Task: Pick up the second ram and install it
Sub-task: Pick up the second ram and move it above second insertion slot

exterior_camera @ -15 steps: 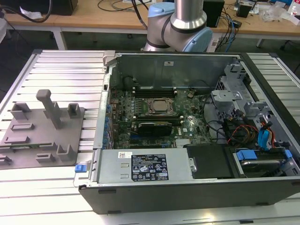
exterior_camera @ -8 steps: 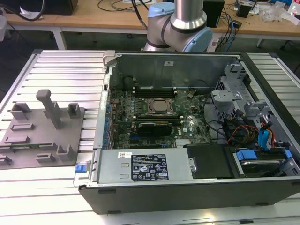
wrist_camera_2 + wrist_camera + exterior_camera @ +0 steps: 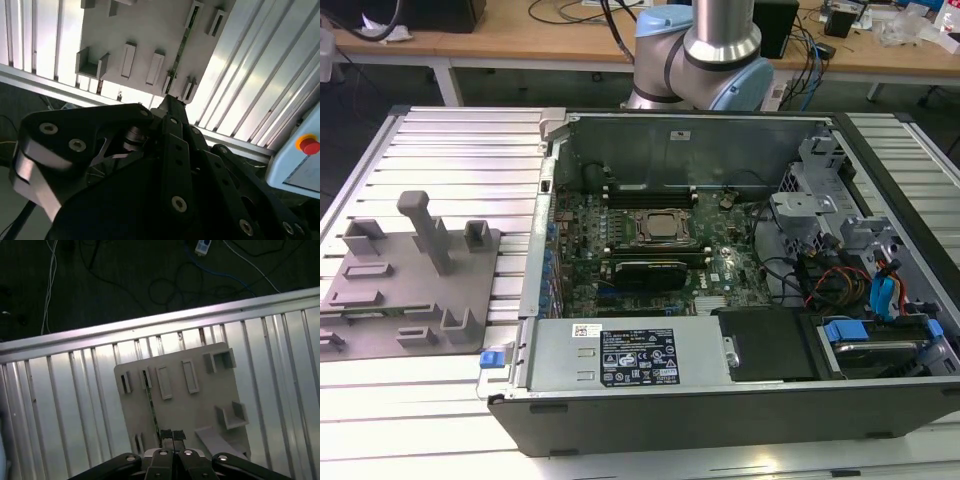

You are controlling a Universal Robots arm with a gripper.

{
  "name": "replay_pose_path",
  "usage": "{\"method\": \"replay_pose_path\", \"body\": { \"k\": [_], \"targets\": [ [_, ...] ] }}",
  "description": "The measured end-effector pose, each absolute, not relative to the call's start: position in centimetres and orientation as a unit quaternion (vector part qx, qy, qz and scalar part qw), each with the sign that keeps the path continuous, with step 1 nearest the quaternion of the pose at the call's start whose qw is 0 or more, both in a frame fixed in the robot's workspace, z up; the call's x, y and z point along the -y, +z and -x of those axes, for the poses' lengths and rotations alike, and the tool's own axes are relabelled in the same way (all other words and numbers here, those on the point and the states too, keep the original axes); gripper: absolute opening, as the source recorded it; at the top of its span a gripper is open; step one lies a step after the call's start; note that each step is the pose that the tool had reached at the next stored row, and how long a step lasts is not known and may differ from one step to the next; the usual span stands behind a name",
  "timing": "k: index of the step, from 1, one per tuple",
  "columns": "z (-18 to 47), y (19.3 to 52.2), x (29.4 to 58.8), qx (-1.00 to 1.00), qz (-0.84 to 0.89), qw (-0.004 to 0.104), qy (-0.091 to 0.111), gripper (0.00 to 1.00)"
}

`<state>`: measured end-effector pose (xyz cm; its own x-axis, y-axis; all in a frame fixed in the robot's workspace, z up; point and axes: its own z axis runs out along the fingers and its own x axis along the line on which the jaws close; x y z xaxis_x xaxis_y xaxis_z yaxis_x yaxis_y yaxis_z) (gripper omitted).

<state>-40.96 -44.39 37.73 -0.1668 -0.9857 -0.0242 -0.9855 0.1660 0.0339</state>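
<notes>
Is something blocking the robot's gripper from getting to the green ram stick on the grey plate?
Nothing visible does. In the first wrist view the gripper hangs right over the fixture plate, and the second ram stands on edge in its slots, uncovered, close by the gripper's tip.

Wooden desk (image 3: 510, 40) behind, ribbed metal worktable (image 3: 450, 150), dark floor (image 3: 100, 280) with trailing cords (image 3: 50, 280)

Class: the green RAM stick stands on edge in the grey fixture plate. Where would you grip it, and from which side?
Probably mid-length on the upper edge of the ram, from straight above, pinching across its flat faces. It stands on edge in the fixture plate, holders at both ends, so its ends and lower edge look blocked.
</notes>
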Motion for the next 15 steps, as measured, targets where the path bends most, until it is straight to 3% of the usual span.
{"method": "replay_pose_path", "body": {
  "k": [15],
  "targets": [
    [40.96, 37.73, 44.39, 0.672, -0.74, 0.004, -0.02, 0.11]
  ]
}}
